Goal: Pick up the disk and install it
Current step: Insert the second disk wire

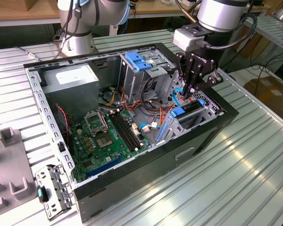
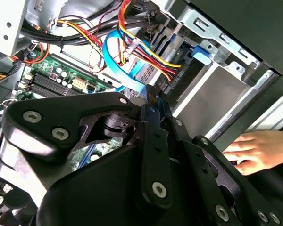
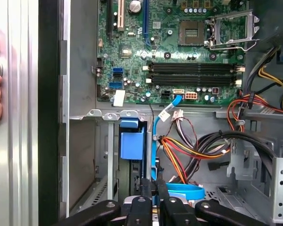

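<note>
The disk [image 1: 178, 114] sits edge-on in the drive bay at the front corner of the open computer case [image 1: 37, 94], on the exterior view's right; its blue rail end [image 3: 132, 143] faces up out of the slot. My gripper [image 1: 189, 94] hangs straight over that bay, just beside the disk. In both wrist views its fingers [image 3: 146, 197] stand pressed together, shut on the end of a flat light-blue data cable [image 2: 114, 52]. That cable [image 3: 179, 190] loops away beside the bundle of coloured power wires. Most of the disk's body is hidden inside the bay.
A metal drive cage with a blue latch [image 1: 138, 61] stands behind the bay, with a grey power-supply box [image 1: 70, 77] at the back. The green motherboard [image 1: 104, 136] lies on the case floor. A person's hand [image 2: 254, 150] rests outside the case wall.
</note>
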